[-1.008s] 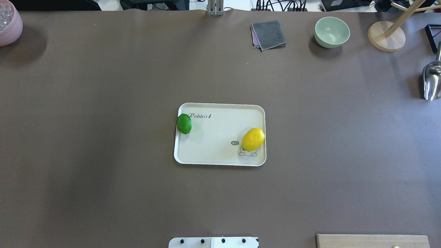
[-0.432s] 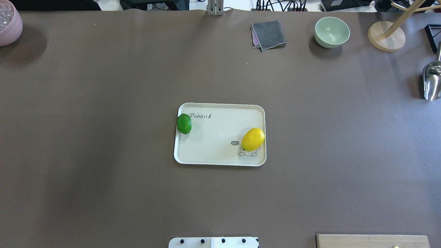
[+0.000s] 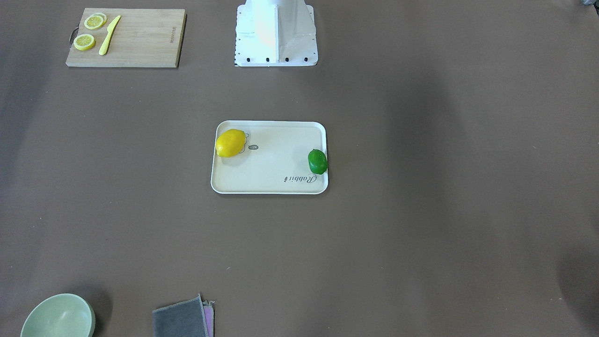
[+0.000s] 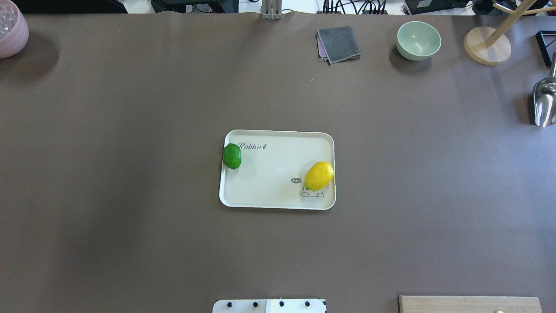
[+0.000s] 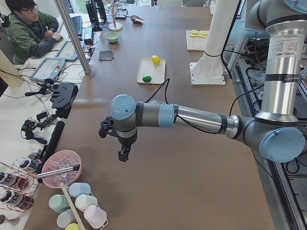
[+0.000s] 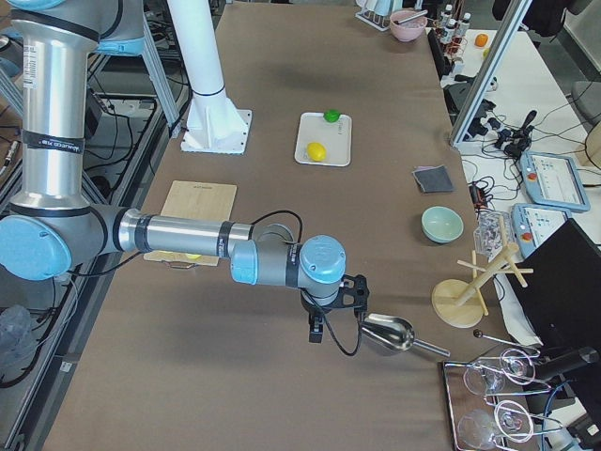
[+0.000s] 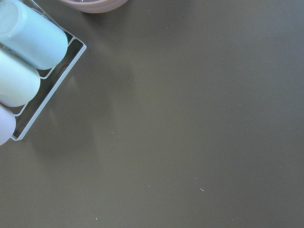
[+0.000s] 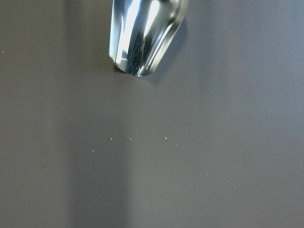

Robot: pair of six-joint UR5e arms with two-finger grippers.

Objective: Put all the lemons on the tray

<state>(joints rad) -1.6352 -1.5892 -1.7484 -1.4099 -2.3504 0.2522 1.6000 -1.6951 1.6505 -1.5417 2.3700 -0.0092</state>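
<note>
The cream tray (image 4: pixel 269 174) lies at the table's middle. The yellow lemon (image 4: pixel 319 175) rests on its right part, over the cartoon print. The green lemon (image 4: pixel 232 156) sits at its left edge against the rim. Both also show in the front view: the yellow lemon (image 3: pixel 230 142) and the green lemon (image 3: pixel 317 161). My left gripper (image 5: pixel 123 154) hangs over bare table far to the left, seen only in the exterior left view. My right gripper (image 6: pixel 316 331) hangs far to the right beside a metal scoop (image 6: pixel 387 332). Both are open.
A wooden cutting board (image 3: pixel 135 40) with lemon slices and a yellow knife lies near my base. A green bowl (image 4: pixel 418 40), a grey cloth (image 4: pixel 339 43), a wooden stand (image 4: pixel 486 45) and the scoop (image 4: pixel 544 102) are at the far right. A pink bowl (image 4: pixel 11 30) is far left.
</note>
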